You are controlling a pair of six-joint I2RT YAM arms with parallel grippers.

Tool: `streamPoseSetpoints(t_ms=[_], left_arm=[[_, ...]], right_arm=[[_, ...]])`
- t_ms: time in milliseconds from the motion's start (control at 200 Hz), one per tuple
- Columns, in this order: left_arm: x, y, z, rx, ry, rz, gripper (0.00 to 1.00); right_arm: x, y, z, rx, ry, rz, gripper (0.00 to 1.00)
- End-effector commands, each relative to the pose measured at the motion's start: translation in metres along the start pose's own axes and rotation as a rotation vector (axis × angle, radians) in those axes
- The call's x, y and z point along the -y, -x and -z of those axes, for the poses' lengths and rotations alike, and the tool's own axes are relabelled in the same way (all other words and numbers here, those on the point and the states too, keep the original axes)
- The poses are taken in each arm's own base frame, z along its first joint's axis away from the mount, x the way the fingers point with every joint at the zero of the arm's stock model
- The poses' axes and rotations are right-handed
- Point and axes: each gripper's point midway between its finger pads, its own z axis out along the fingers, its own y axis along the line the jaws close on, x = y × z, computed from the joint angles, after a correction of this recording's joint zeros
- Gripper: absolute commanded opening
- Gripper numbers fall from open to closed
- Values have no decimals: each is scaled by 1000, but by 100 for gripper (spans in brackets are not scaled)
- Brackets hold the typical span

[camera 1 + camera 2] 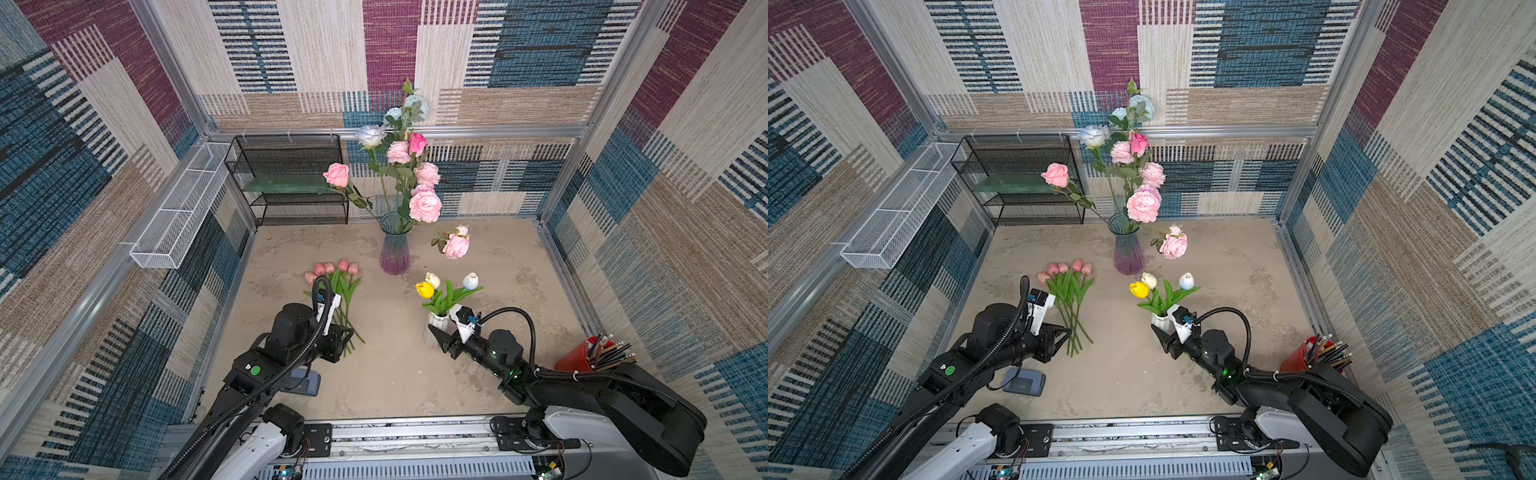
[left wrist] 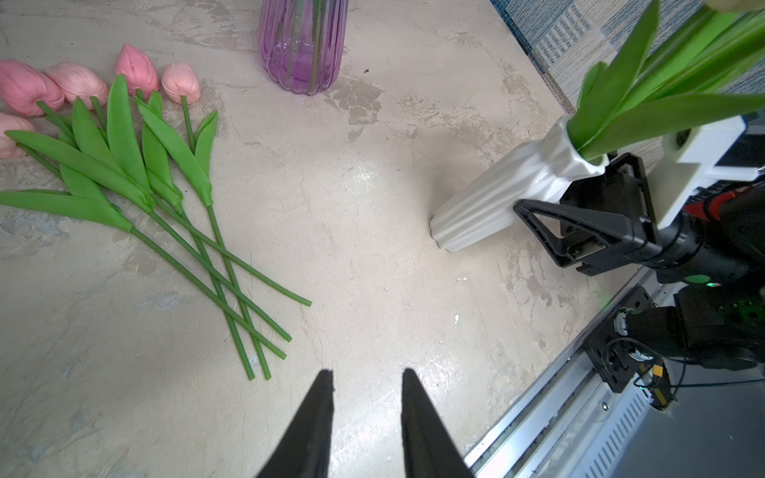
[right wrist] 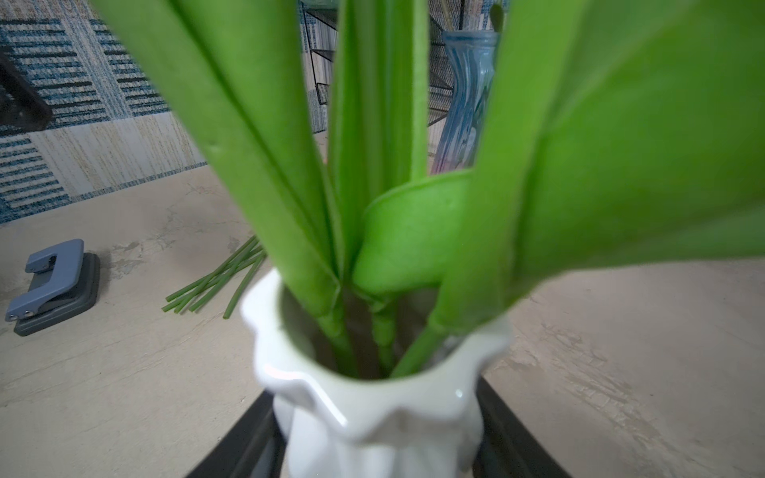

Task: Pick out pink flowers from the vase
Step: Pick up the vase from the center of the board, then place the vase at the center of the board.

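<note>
Top views, both: mottled beige tabletop (image 1: 415,374) boxed in by patchwork carpet walls (image 1: 685,208). Five pink tulips (image 1: 332,268) flat on it, heads toward one glass vase (image 1: 395,253) holding at least seven pink blooms (image 1: 425,205) and three pale roses (image 1: 370,135). One white vase (image 2: 509,182) with three other tulips (image 1: 432,282), one yellow, two white. Spread and empty, left pincer (image 2: 366,372) near the stem ends; clamped against the white vase's sides, right pincer (image 1: 435,331). One black rack (image 1: 291,166), one white basket (image 1: 178,220), one pencil cup (image 1: 575,359), one hole punch (image 3: 54,285).
</note>
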Motion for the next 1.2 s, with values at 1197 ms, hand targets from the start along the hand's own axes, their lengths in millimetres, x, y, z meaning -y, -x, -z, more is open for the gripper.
streamPoseSetpoints(t_ms=[1197], left_arm=[[1, 1, -4, -9, -4, -13, 30]], right_arm=[[255, 90, 55, 229, -846, -141, 37]])
